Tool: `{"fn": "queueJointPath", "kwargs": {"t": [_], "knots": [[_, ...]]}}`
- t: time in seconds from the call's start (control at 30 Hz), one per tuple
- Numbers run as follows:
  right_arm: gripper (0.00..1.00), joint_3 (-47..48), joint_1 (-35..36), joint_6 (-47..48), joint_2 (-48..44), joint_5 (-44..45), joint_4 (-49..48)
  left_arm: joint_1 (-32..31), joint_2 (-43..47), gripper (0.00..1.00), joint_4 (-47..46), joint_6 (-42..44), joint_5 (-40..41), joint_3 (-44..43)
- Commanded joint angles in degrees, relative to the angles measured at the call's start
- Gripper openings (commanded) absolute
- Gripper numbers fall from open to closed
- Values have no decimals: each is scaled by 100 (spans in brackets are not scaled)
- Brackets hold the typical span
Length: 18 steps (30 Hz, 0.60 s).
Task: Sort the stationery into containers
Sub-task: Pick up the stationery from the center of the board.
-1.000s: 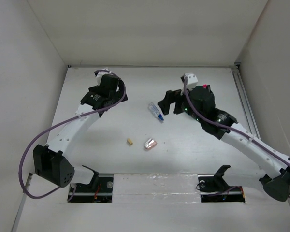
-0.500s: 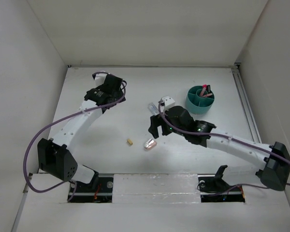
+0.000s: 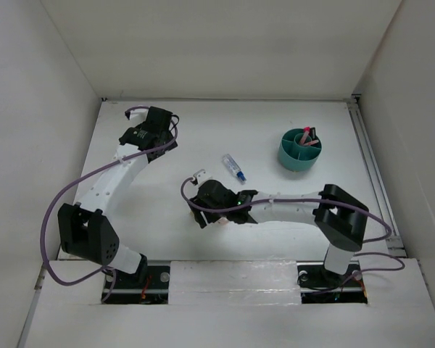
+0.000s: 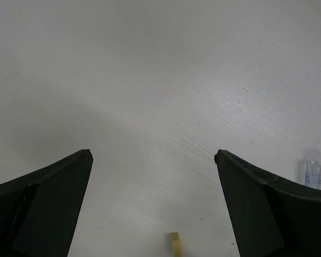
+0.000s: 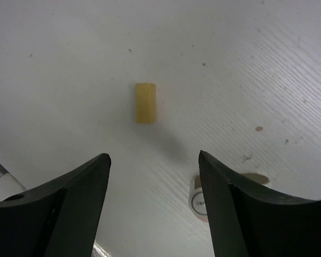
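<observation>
Just ahead of the right end effector [image 5: 153,158], spread and empty, lies the tan block [image 5: 145,102].

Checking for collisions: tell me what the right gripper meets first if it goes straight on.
Probably the tan block, straight ahead of its gap; depth is unclear, so the table may come first.

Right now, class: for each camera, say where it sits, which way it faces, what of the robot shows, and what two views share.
Top external: above, behind the bases, looking down on the table; left arm and right arm show.
Left wrist: on the left arm, facing down at the table; left gripper shows.
Right wrist: on the right arm, facing down; right gripper shows.
Shared: both wrist views show the tan block.
</observation>
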<state>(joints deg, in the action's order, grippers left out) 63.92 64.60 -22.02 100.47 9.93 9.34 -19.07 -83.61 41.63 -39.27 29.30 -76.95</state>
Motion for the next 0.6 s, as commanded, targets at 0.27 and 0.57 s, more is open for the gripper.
{"fn": "queueJointPath", "kwargs": {"t": [0.27,0.57], "knots": [[65,947,18,207,957,193,-469,-18,152,100,-76,182,-126,-101],[54,1193,18,207,1203,246,-179,-18,214,100,47,68,41,-101]]}}
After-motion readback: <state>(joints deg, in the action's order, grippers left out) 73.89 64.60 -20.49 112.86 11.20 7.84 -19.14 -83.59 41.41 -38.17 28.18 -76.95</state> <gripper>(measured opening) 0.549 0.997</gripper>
